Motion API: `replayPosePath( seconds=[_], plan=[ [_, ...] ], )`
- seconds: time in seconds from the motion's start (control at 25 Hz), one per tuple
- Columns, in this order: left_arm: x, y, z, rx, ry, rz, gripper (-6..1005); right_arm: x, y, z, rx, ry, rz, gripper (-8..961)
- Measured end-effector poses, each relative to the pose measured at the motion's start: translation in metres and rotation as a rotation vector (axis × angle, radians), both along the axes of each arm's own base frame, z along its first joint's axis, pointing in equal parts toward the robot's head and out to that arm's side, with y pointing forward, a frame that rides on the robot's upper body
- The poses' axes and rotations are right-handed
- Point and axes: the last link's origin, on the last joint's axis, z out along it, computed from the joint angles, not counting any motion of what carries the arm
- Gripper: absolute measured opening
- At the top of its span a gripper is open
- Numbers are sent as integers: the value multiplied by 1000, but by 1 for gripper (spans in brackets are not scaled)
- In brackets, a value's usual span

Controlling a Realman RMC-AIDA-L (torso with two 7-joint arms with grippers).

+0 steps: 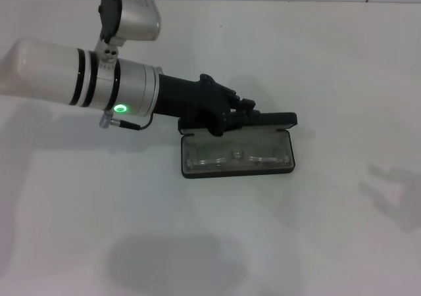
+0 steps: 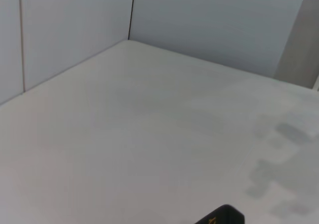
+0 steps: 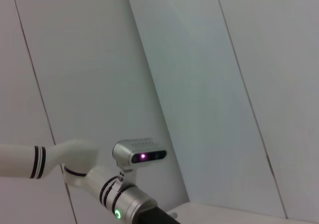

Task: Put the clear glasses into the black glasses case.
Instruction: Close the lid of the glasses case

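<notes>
The black glasses case (image 1: 238, 152) is seen lying open on the white desk (image 1: 316, 230), a little to the right of the middle in the head view. Its grey-lined tray is turned upward, and its lid (image 1: 270, 119) is raised at the far side. The clear glasses (image 1: 237, 156) are already placed inside the tray: the two lenses are seen side by side, within the walls of the case. How the temple arms are folded cannot be told, because the plastic is fully transparent.

The left hand (image 1: 238, 109) is reached in from the left and is held near the middle of the case, at the lid edge. Its fingers appear to be at or on the lid, but whether they are clenched on it or released cannot be told from these pictures. In the left wrist view only a black corner of the lid with orange lettering (image 2: 222, 216) is shown over the desk.

The right hand is not seen in any picture; its camera is pointed toward the wall.

The main part of the task is judged to be done. What seems to be left is only the closing of the lid, if it is wanted, and the withdrawal of the left arm.
</notes>
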Motion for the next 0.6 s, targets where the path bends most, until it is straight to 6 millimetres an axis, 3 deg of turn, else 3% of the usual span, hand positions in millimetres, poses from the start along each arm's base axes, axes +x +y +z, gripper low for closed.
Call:
replayPosePath(
  seconds=[0.6],
  plan=[
    [-8,-22,-19,-82,26,-2,193,2,-1,-5,-1,19,-2,351]
  ],
)
